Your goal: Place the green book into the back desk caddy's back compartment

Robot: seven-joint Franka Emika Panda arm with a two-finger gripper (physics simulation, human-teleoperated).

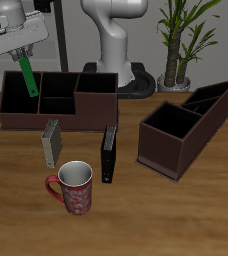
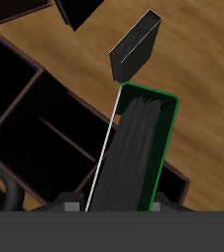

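Hanging upright from the gripper, which is clamped on its top edge, the green book is held at about ten o'clock over the back desk caddy. It is kept vertical, presumably to drop cleanly into the narrow back compartment, at its three o'clock. The black book is left standing near the middle.

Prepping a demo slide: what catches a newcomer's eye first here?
The green book, hanging upright from the tool above the back desk caddy, over one of its larger end cells. Next, the red patterned mug near the table's front edge, with the grey book and black book standing just behind it.
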